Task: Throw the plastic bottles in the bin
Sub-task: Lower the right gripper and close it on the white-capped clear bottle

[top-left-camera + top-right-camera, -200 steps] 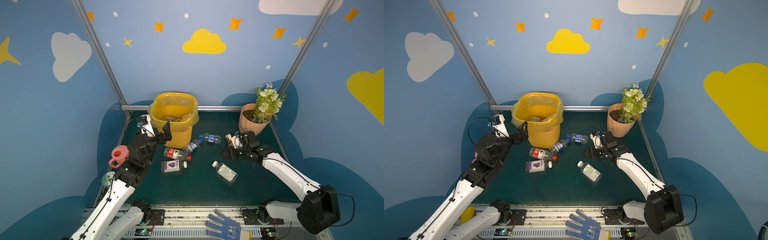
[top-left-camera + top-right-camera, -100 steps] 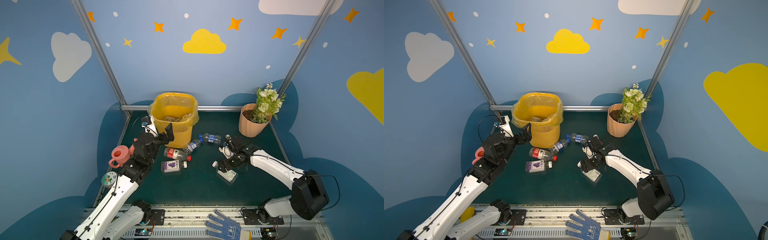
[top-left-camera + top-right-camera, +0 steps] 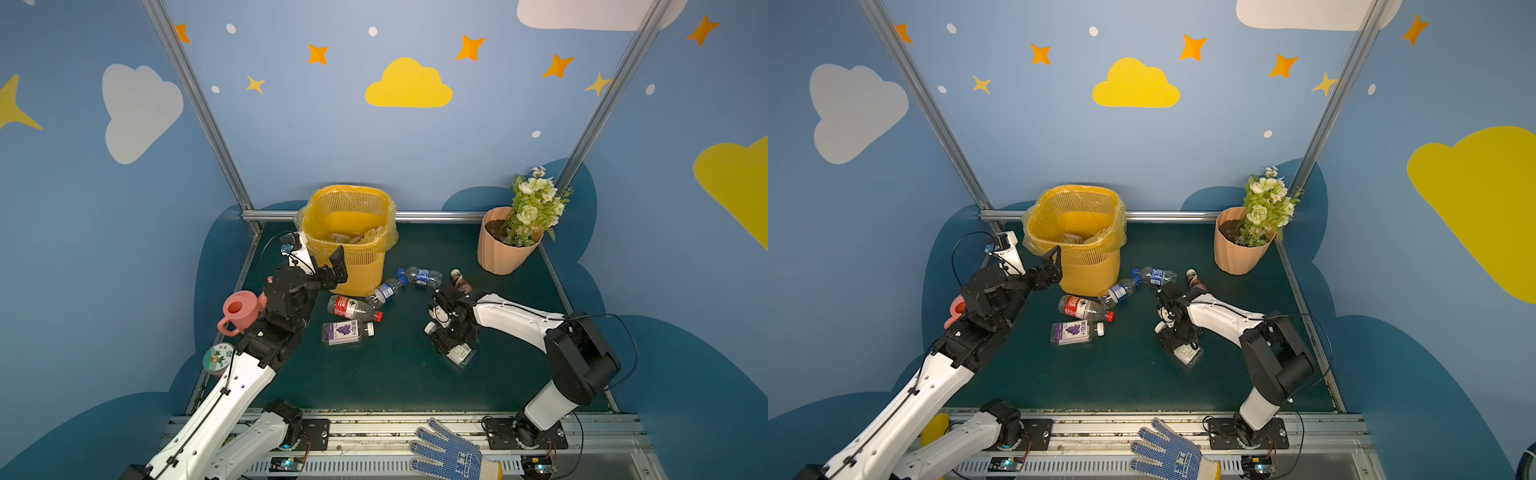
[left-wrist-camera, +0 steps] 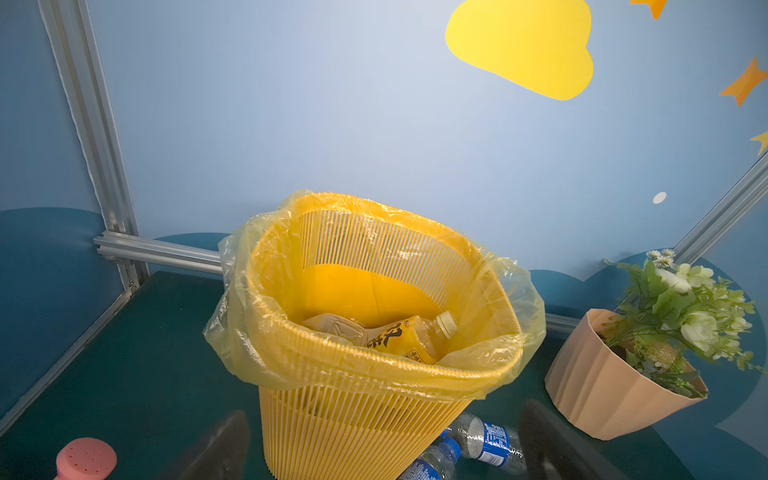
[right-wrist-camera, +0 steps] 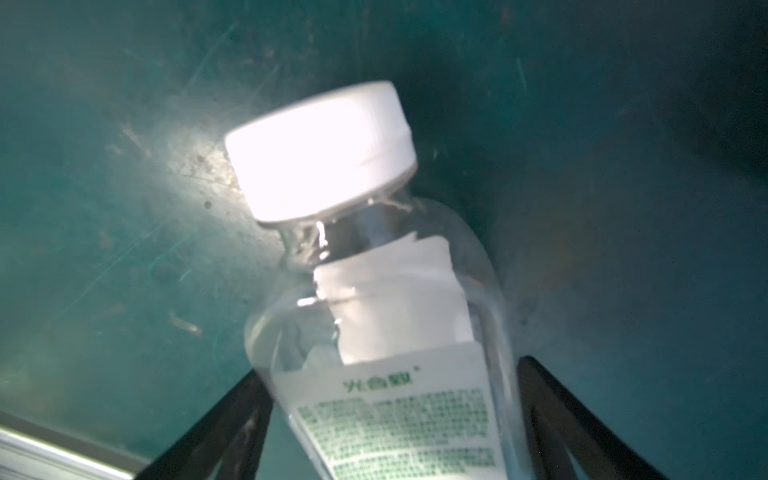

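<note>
The yellow mesh bin stands at the back left, with a yellow-label bottle inside. My left gripper hangs open and empty just before the bin's wall. On the mat lie a red-label bottle, a purple-label one, two blue-label ones and a brown one. My right gripper points down, open, astride a white-capped, white-label bottle lying on the mat, with its fingers close on both sides.
A peach flower pot with flowers stands at the back right. A pink watering can sits beside my left arm, a round tin at the mat's left edge. A blue-dotted glove lies on the front rail.
My right gripper came down from near the flower pot onto the white-label bottle, and its jaws have narrowed around it. The left gripper stays by the bin while its arm shifted slightly.
</note>
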Motion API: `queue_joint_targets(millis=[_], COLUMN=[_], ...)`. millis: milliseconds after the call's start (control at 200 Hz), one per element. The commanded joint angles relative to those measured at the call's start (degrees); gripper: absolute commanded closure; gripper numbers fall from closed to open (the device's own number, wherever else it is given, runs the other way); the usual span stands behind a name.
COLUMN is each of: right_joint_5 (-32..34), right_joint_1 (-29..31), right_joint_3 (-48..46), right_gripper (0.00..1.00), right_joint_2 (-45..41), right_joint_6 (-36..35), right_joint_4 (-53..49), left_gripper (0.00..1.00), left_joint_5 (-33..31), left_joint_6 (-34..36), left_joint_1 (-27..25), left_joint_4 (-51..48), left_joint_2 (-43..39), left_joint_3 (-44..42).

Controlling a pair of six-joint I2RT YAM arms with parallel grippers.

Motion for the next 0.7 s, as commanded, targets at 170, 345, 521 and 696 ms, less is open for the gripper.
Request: queue_joint_targets(millis=[170, 345, 521, 696], right_joint_5=[5.0, 5.3, 4.7, 2.4], right_joint_1=[2.6, 3.2, 3.3, 3.3], right_joint_3=[4.6, 5.6, 6.1, 6.5], right_gripper=[0.26, 0.34, 0.45, 0.55], right_joint_2=[4.7, 6.1, 6.6, 3.3], right_joint_6=[-1.8, -2.3, -3.1, -3.7], right_joint_4=[-4.4, -5.0, -5.4, -3.4], left_gripper=[0.00, 0.00, 0.00, 0.00], left_joint_5=[-1.1, -1.3, -1.7, -2.0], left_joint_6=[0.2, 0.3, 0.4, 0.3], left_joint_1=[0.0, 0.1, 0.3, 0.5], left_joint_4=[-0.6, -1.2, -1.2, -1.7], left_joint_2=[-0.8, -1.2, -1.9, -2.8], left_joint_3=[0.2, -0.2, -0.6, -1.3])
